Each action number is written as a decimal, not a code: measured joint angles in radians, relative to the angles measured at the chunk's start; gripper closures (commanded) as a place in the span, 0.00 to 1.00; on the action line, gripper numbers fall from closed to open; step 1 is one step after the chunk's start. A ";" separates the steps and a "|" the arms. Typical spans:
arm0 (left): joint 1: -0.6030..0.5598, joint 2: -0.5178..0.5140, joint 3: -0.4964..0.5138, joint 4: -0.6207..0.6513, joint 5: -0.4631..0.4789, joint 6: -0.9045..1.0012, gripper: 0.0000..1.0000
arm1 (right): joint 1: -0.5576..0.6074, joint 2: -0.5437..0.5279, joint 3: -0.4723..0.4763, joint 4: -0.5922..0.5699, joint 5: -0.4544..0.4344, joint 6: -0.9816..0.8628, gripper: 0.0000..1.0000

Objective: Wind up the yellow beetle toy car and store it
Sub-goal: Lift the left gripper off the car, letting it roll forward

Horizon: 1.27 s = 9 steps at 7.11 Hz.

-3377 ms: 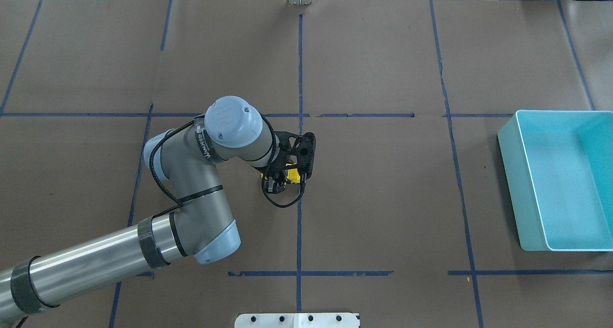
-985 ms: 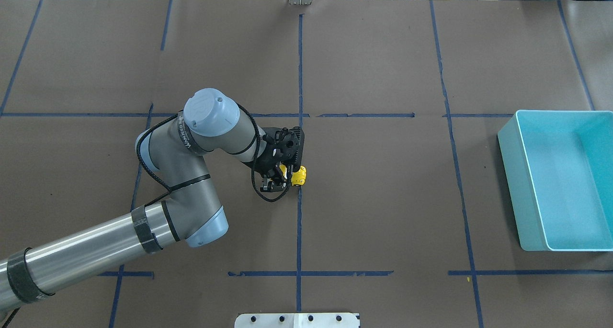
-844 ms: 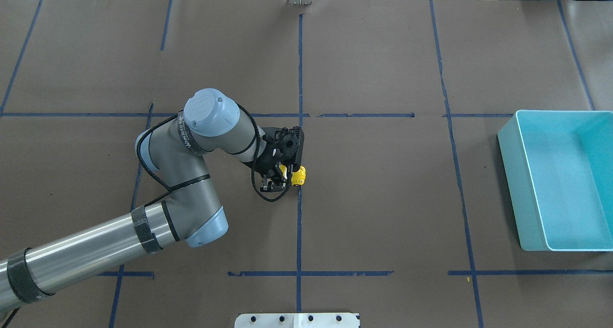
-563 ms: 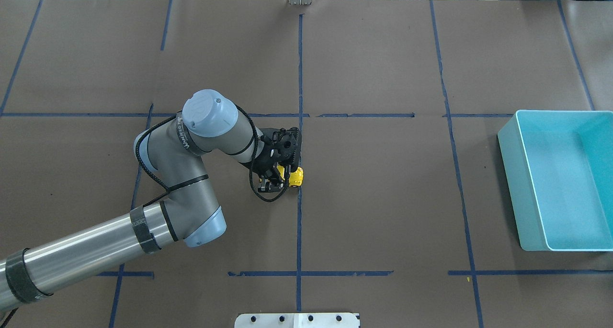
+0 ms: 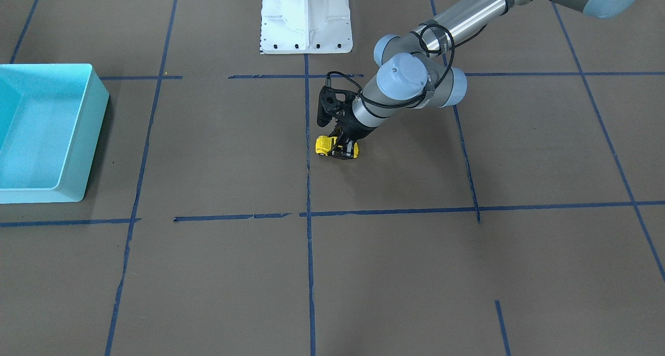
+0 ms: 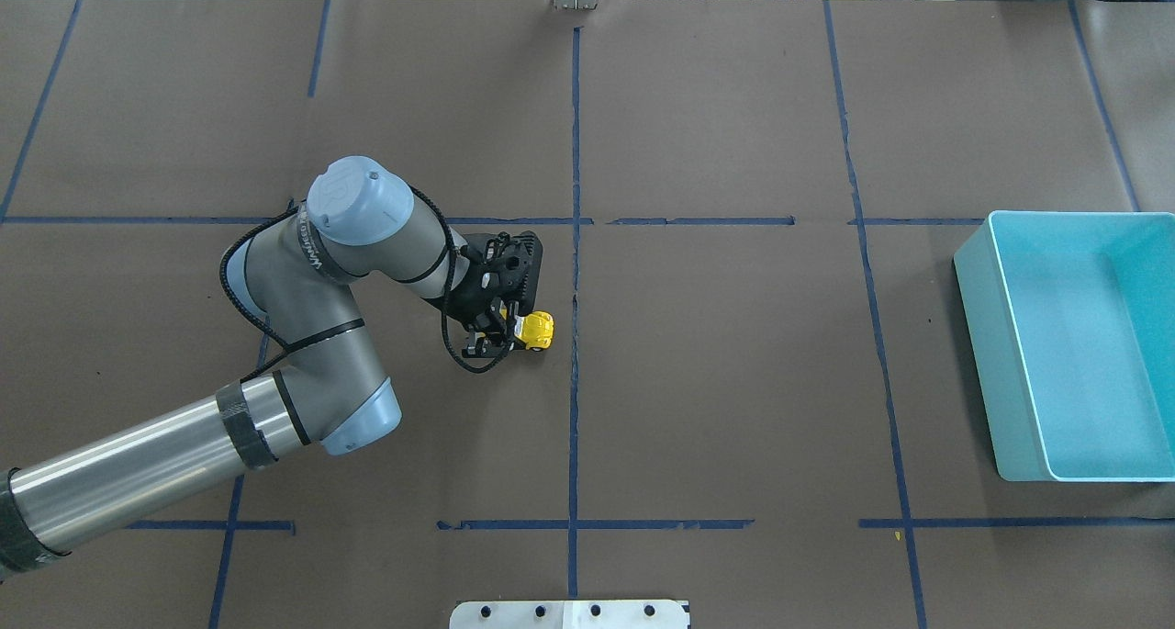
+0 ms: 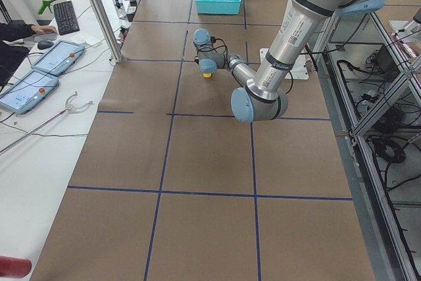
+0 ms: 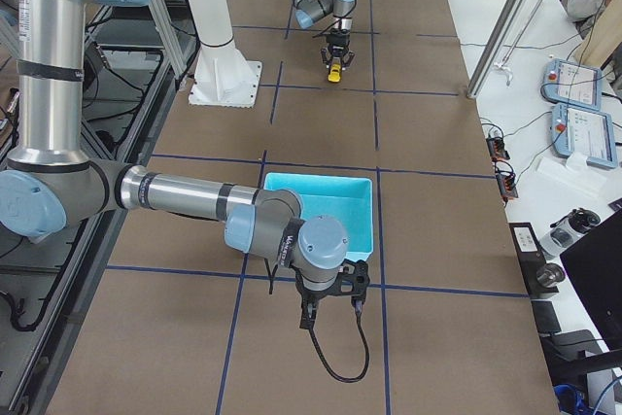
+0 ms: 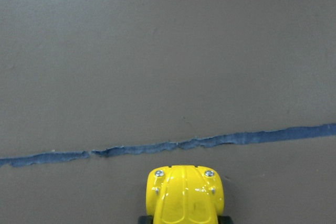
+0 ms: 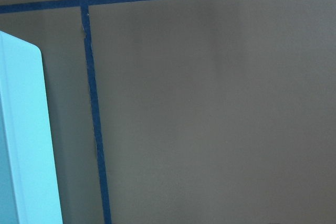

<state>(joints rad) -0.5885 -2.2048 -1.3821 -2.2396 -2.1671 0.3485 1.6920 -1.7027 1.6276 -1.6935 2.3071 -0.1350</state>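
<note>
progress sits in the winding part, by my reading. the yellow beetle toy car [image 6: 536, 330] is down on the brown counter [image 6: 734, 399], just to the robot's left of the central blue tape line [image 6: 575, 151], with its nose toward that line in the left wrist view. the left end effector [image 6: 507, 337] is low over it and appears clenched on the car's rear half, black fingers on either side of the yellow body; the car is small in both wide views, so how firm the grip is i can only guess. whether the spring is fully wound cannot be read from any view.

storing is not yet done. the turquoise bin [image 6: 984, 353] stands well apart, at the counter's far right edge, and the car is not in it. the right end effector [image 8: 328, 310] hangs near the bin's corner; it shows only in the side view, where its fingers are spread open. what remains, as i judge it: finish the wind-up, then get the car across to the bin.
</note>
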 measured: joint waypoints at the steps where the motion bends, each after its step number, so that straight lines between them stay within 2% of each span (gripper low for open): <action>1: -0.017 0.028 0.000 -0.038 -0.021 0.001 1.00 | 0.000 0.000 0.000 0.000 0.000 0.000 0.00; 3: -0.047 0.085 0.001 -0.110 -0.062 0.002 0.96 | 0.000 0.000 0.000 0.000 0.000 0.000 0.00; 4: -0.064 0.109 0.001 -0.137 -0.084 0.002 0.39 | 0.000 0.000 0.000 0.000 0.000 0.000 0.00; 5: -0.085 0.132 0.001 -0.161 -0.107 0.002 0.00 | 0.000 0.000 0.000 0.000 0.000 0.000 0.00; 9: -0.137 0.185 0.001 -0.218 -0.147 -0.007 0.00 | 0.000 -0.001 -0.007 0.000 0.001 0.001 0.00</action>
<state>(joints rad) -0.7255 -2.0199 -1.3809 -2.4577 -2.3144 0.3414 1.6920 -1.7040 1.6208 -1.6935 2.3078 -0.1336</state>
